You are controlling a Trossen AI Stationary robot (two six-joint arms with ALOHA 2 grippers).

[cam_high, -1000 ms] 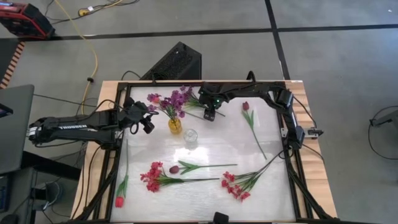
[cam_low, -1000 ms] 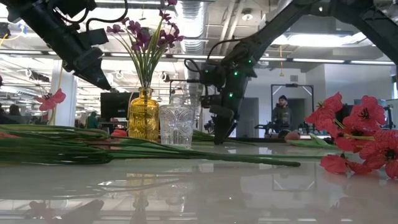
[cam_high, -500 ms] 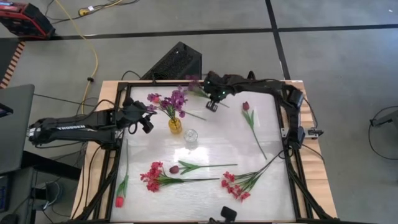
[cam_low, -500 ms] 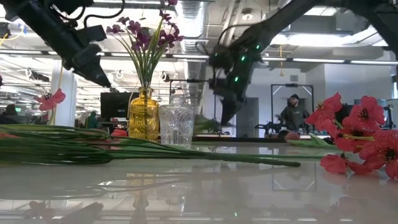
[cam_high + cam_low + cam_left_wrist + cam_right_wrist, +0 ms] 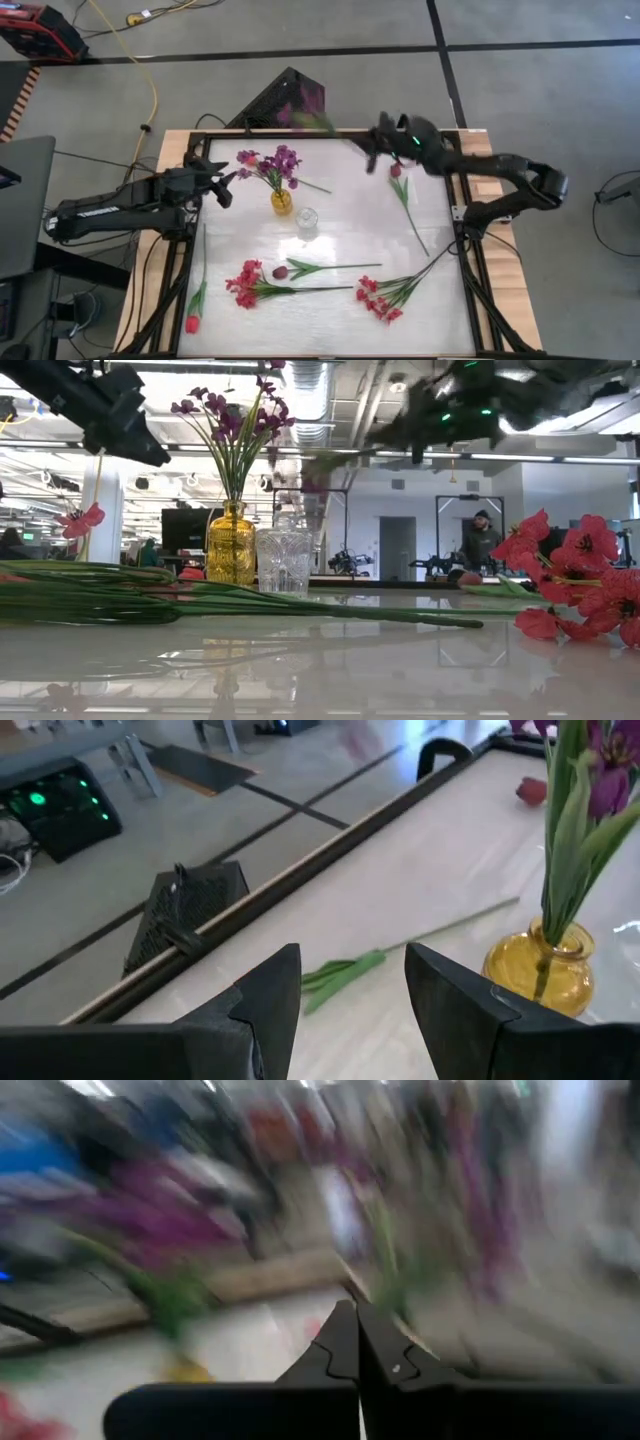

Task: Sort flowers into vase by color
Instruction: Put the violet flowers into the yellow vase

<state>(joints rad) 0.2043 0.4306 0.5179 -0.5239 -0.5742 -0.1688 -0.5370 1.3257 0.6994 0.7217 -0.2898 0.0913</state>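
One purple blossom spray (image 5: 312,119) hangs clamped in the right tool (image 5: 371,158); left tool (image 5: 226,182) stands apart beside the yellow glass vase (image 5: 282,203).

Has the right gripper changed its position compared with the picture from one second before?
Yes. The right gripper has swung away from the yellow vase, toward the table's far edge, carrying a purple spray.

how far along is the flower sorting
Done: purple sprays stand in the yellow vase. In hand: right gripper, shut, lifting another purple spray. Left: clear vase empty; red-pink sprays, tulips on the table. Left gripper waits, open.
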